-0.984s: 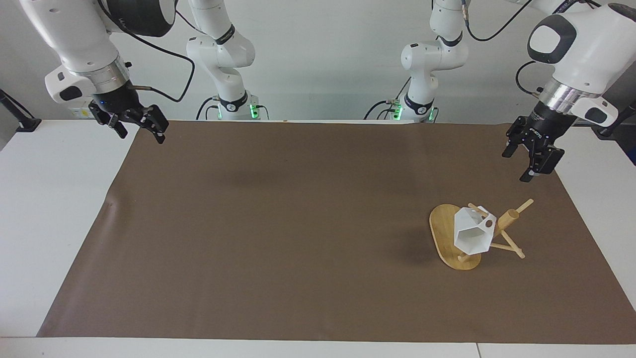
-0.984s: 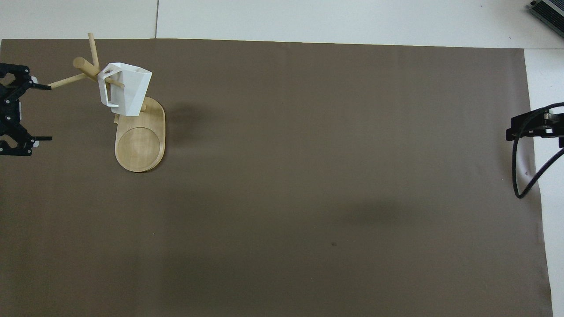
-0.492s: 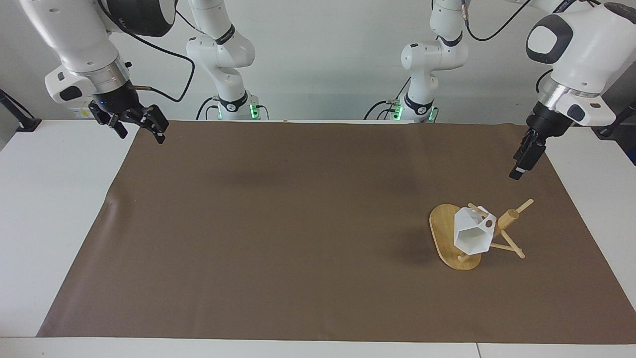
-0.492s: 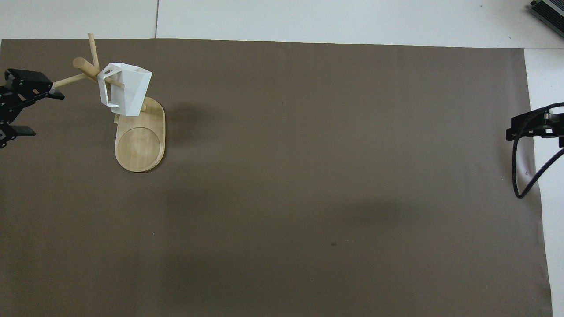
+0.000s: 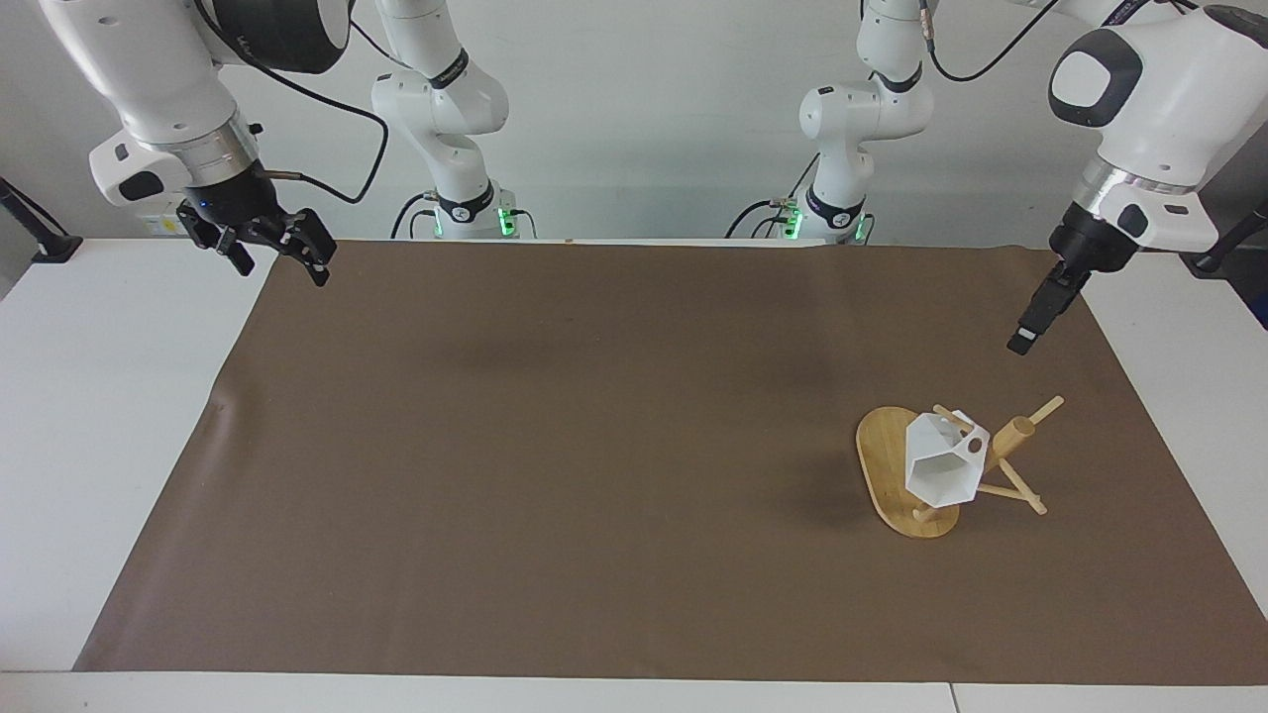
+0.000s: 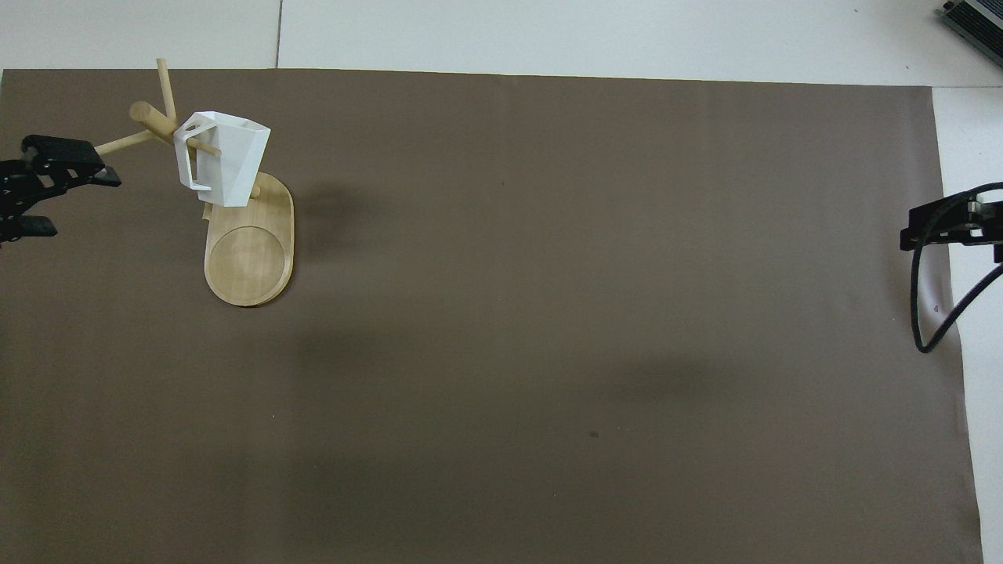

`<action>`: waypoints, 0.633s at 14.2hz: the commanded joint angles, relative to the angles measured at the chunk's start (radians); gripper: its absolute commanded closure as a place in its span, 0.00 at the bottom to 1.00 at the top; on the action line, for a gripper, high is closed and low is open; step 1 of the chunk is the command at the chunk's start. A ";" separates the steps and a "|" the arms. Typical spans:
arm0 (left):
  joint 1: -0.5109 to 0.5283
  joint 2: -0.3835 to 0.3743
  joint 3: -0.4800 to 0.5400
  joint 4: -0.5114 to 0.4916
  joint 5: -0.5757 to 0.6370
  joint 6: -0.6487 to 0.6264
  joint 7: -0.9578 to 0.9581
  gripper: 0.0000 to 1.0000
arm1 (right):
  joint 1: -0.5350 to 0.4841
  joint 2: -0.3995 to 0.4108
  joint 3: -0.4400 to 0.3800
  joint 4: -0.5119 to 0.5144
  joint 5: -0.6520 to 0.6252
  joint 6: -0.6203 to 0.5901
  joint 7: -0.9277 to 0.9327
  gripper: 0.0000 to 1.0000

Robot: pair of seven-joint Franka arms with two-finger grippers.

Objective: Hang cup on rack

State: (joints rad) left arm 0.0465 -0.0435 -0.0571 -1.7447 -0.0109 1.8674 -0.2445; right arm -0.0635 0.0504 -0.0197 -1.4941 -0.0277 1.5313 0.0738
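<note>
We see the cup (image 5: 939, 468) hanging on the rack (image 5: 897, 475) (task looks done); our left gripper (image 5: 1026, 335), open and empty, has swivelled above the mat (image 5: 594, 446); right gripper (image 5: 277, 253) waits open.

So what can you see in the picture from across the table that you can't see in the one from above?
Only the facing view shows parts of the white arms and the right tool, open above the mat's corner. Only the overhead view shows the round hollow in the rack's base. Both show the cup hanging on the rack, and the open left tool, empty.
</note>
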 commanded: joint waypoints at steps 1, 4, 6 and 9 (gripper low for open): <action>-0.014 -0.022 -0.004 0.017 0.048 -0.094 0.086 0.00 | 0.004 -0.015 -0.008 -0.021 0.006 0.009 -0.014 0.00; -0.014 -0.038 -0.015 0.047 0.043 -0.216 0.207 0.00 | 0.004 -0.015 -0.008 -0.021 0.005 0.009 -0.014 0.00; -0.014 -0.053 -0.017 0.042 0.031 -0.249 0.249 0.00 | 0.004 -0.015 -0.008 -0.021 0.006 0.009 -0.014 0.00; -0.019 -0.064 -0.017 0.024 0.031 -0.240 0.243 0.00 | 0.004 -0.015 -0.008 -0.021 0.006 0.009 -0.014 0.00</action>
State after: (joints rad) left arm 0.0408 -0.0938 -0.0799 -1.7097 0.0118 1.6463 -0.0174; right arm -0.0635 0.0504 -0.0197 -1.4941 -0.0277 1.5313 0.0738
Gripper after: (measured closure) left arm 0.000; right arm 0.000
